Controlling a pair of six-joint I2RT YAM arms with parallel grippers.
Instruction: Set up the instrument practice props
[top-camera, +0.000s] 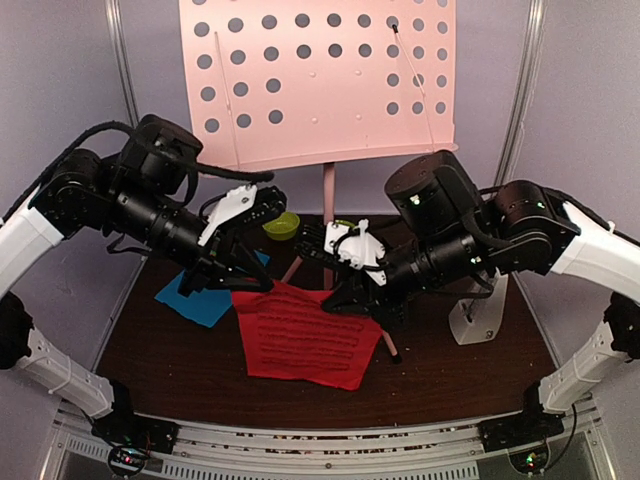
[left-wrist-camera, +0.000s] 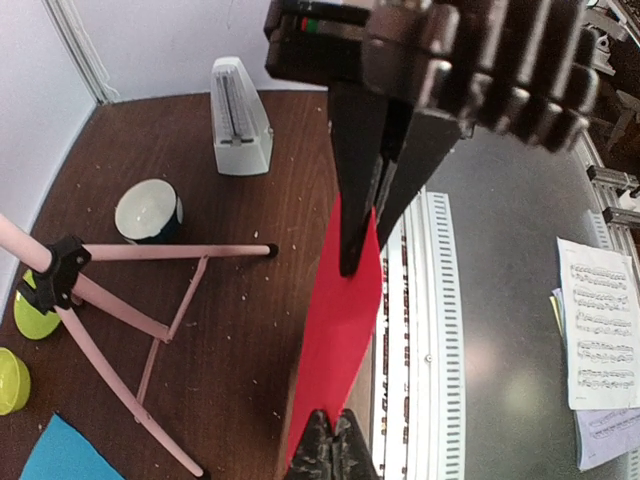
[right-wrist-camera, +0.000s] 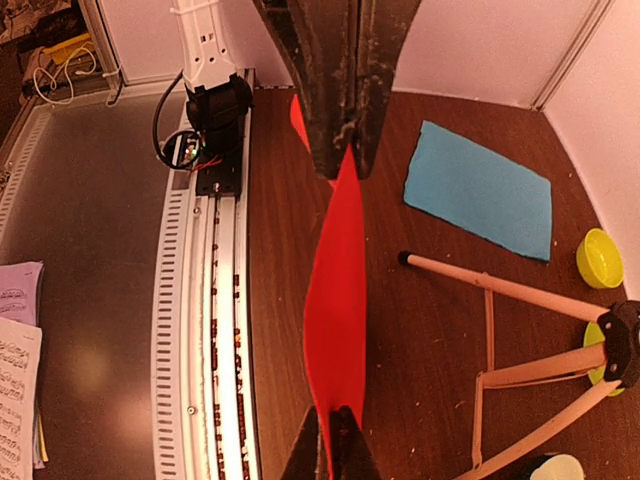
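Gripping the red music sheet (top-camera: 300, 345) near 6 o'clock of the table in the top view, far edge raised, by means of the left gripper (top-camera: 252, 282) clamped shut on the 10 o'clock corner and the right gripper (top-camera: 342, 300) clamped shut on the 2 o'clock corner. Judged light, thin and floppy: bowing between the two pinches in both wrist views. Best taken at opposite edges, held gently taut, never tugged apart for fear of tearing. Presumably bound for the pink music stand (top-camera: 320, 80) at 12 o'clock. Leaving the blue sheet (top-camera: 200, 298) flat at 9 o'clock and the metronome (top-camera: 478, 318) upright at 3 o'clock.
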